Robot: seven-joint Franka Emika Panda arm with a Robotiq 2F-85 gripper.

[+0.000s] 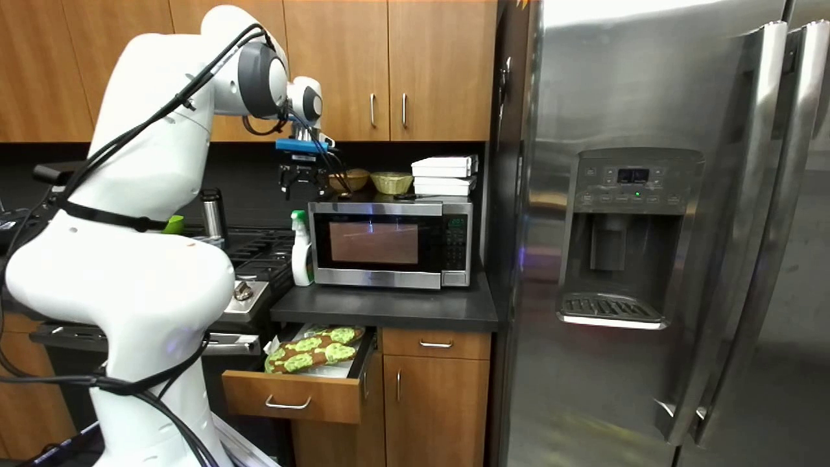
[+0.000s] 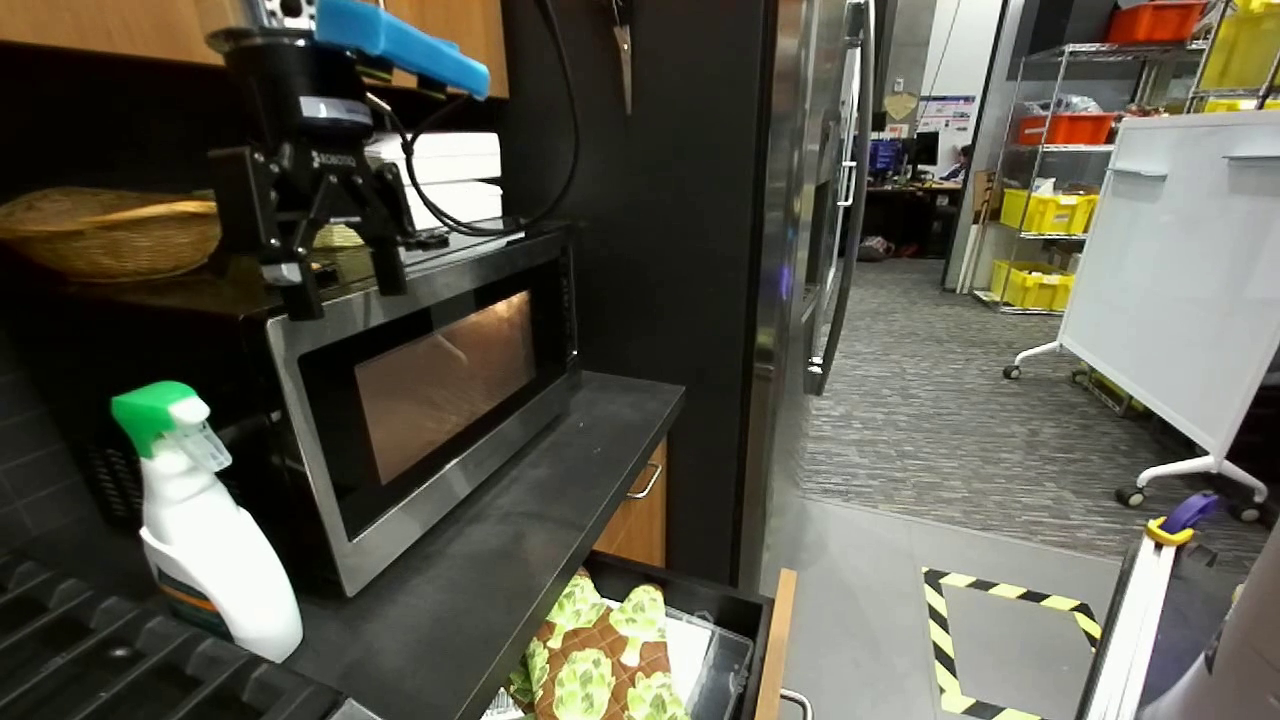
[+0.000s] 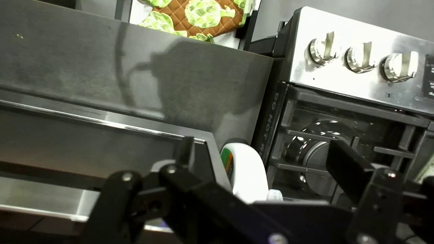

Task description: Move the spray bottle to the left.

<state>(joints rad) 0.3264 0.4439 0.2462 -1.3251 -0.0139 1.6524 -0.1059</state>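
The spray bottle has a white body, a green trigger head and a green-orange label. It stands upright on the dark counter beside the microwave, against the stove side, in both exterior views [image 1: 301, 259] [image 2: 225, 560]. In the wrist view the bottle [image 3: 249, 169] shows between the spread fingers, its top hidden by the gripper. My gripper is open and empty in both exterior views [image 1: 303, 189] [image 2: 347, 295]. It is above the bottle's height, near the microwave's top front edge. In the wrist view the gripper [image 3: 262, 150] has its fingers far apart.
The microwave [image 1: 376, 243] stands right beside the bottle, with baskets [image 1: 392, 183] and white boxes [image 1: 444, 167] on top. The stove [image 3: 339, 93] with its grates adjoins the counter [image 1: 389, 308]. An open drawer [image 1: 305, 397] holding a patterned oven mitt [image 1: 311, 353] sticks out below.
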